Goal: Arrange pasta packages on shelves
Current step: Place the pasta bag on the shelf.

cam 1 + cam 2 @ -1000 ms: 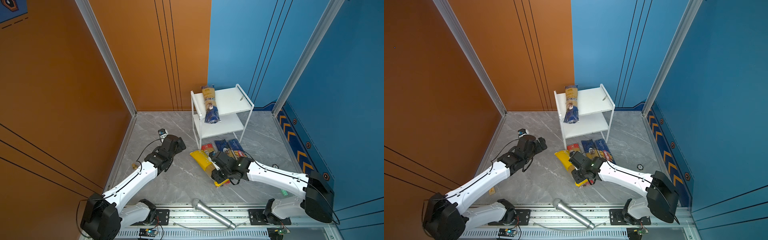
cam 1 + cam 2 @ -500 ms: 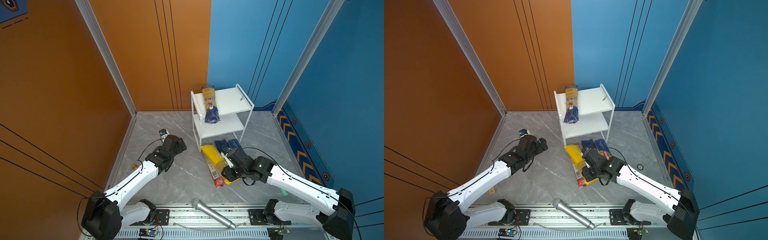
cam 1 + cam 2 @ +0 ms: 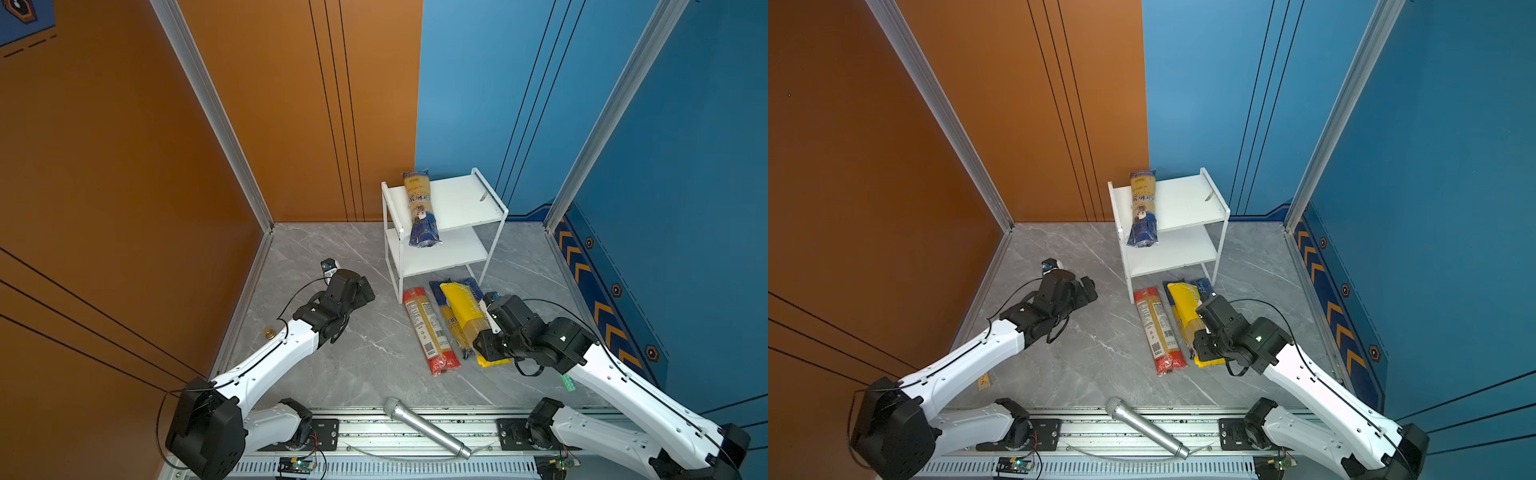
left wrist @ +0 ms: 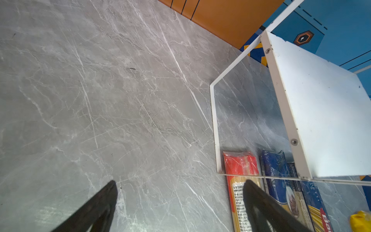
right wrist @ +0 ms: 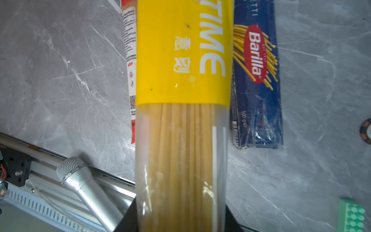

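On the rack's (image 3: 457,203) top shelf lies one ankara bag (image 3: 420,208), lengthwise, its dark blue end hanging over the front edge; the lower shelf is bare white board. Both top views show the same.

Just before the rack, on the grey floor, three bags lie side by side: the red bag (image 3: 430,328), a second ankara bag (image 3: 438,291) and the Barilla bag (image 5: 259,80). The far ends of these reach under the rack frame in the left wrist view.

Over them, the right gripper (image 3: 484,338) is clamped on the yellow bag (image 3: 463,307), its fingers pressing either side of the clear part where the spaghetti shows. This bag covers most of the second ankara bag.

Well to the left of the rack, the left gripper (image 4: 180,182) hangs above bare floor, fingers spread wide, holding nothing.

A mic (image 3: 424,428) lies on the near rail.
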Tool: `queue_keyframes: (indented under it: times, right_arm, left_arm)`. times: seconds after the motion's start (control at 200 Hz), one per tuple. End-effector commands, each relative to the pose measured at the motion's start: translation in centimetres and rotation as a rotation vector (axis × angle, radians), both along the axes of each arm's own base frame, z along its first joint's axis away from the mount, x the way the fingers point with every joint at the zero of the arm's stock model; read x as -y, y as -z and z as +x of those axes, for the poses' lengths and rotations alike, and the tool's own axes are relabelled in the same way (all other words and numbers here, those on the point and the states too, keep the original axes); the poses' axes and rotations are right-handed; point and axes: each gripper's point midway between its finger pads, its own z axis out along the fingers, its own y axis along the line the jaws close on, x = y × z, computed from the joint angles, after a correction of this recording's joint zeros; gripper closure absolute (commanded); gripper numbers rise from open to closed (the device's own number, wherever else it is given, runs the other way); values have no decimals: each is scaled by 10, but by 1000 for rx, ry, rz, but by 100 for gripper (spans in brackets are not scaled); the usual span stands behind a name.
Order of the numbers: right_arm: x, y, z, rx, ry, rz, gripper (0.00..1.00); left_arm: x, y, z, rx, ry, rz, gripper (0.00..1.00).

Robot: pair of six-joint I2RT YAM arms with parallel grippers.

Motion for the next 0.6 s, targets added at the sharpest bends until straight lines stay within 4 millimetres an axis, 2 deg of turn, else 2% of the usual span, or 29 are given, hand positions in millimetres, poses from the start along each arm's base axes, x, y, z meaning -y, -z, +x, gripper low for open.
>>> queue_keyframes:
  times: [0.0, 0.275, 0.416, 0.591]
  right_arm:
    - [22, -38, 15, 130, 132, 27, 100]
    - [84, -65, 11, 216, 388, -28, 100]
    - [97, -85, 14, 262, 434, -11, 100]
    - [101, -106, 27, 284, 436, -22, 100]
  left_arm:
    - [4, -9, 5, 11, 4, -25, 2]
    - [7, -6, 8, 1, 15, -26, 2]
    - [8, -7, 7, 0, 24, -25, 2]
    - [8, -4, 5, -10, 30, -21, 2]
